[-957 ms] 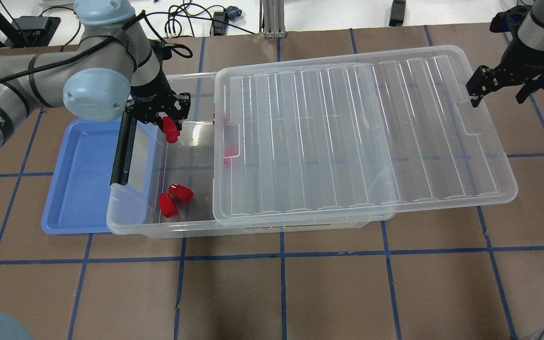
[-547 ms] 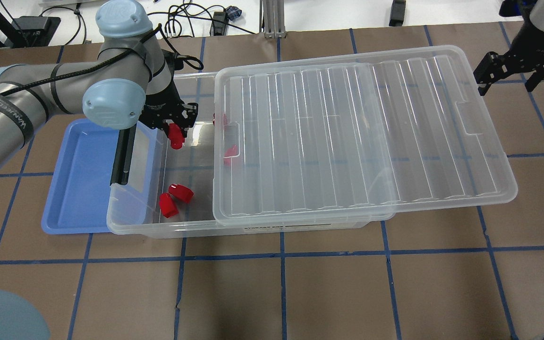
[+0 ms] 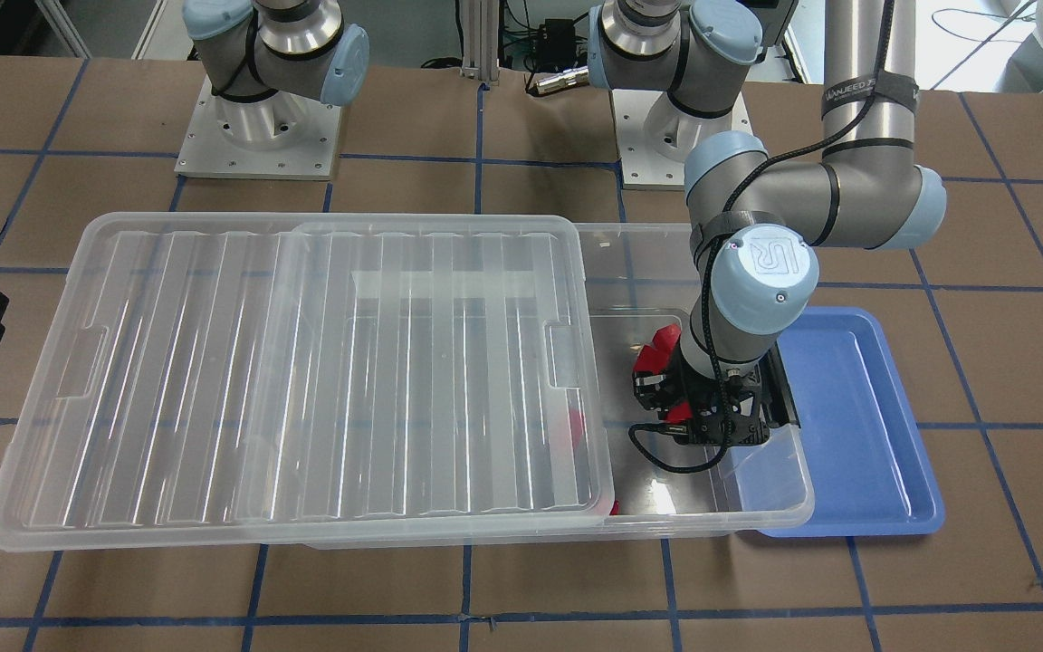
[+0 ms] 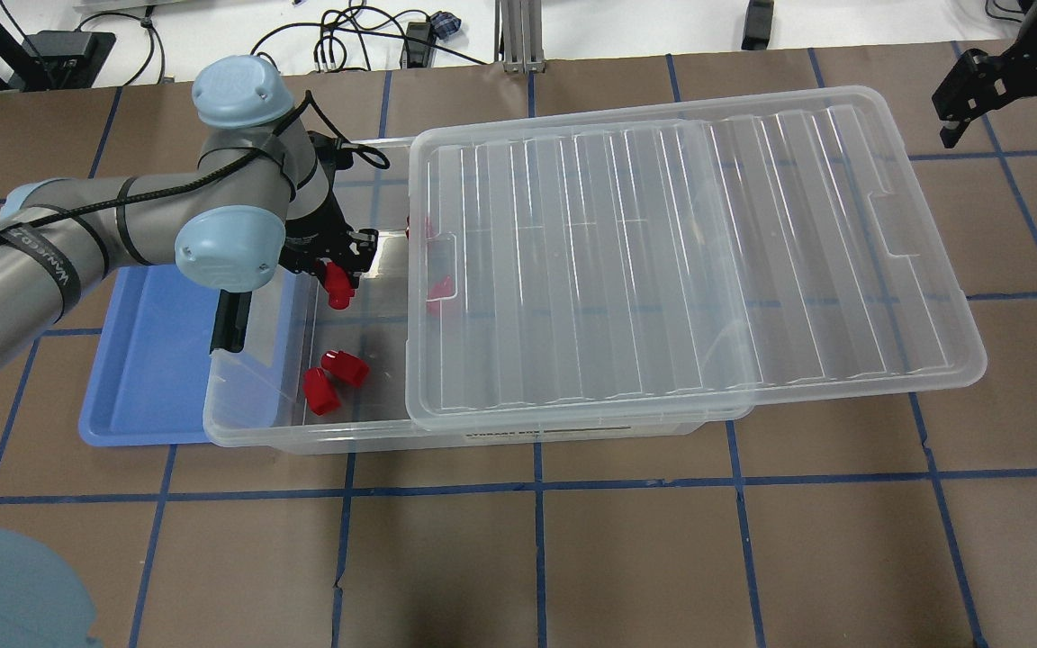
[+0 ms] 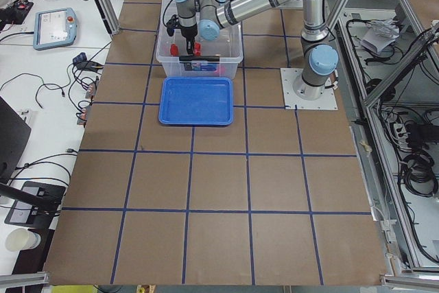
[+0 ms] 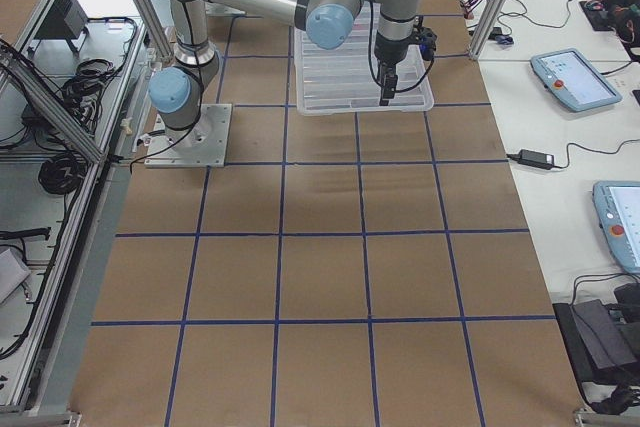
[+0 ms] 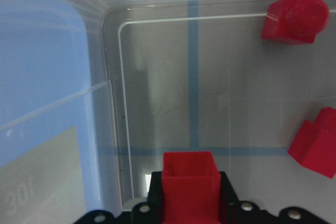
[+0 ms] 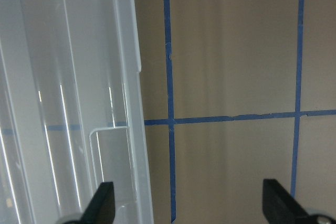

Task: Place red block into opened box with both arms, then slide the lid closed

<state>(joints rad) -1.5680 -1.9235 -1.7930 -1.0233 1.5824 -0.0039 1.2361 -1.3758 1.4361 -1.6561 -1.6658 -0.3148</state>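
My left gripper (image 4: 337,270) is shut on a red block (image 4: 337,288) and hangs low inside the uncovered left end of the clear box (image 4: 302,439). The left wrist view shows that red block (image 7: 190,181) clamped between the fingers just above the box floor. Several other red blocks lie in the box, two near the front wall (image 4: 345,366) and one at the lid's edge (image 4: 440,288). The ribbed clear lid (image 4: 662,261) covers most of the box and overhangs its right end. My right gripper (image 4: 1005,90) is open and empty, beyond the lid's far right corner.
A blue tray (image 4: 149,360) lies against the box's left end, partly under it. The black bar (image 4: 229,315) runs along that short end. Brown table with blue tape lines surrounds the box. Cables lie past the far edge.
The left gripper has gone lower and a little rightward into the box with the red block. The right gripper has risen higher.
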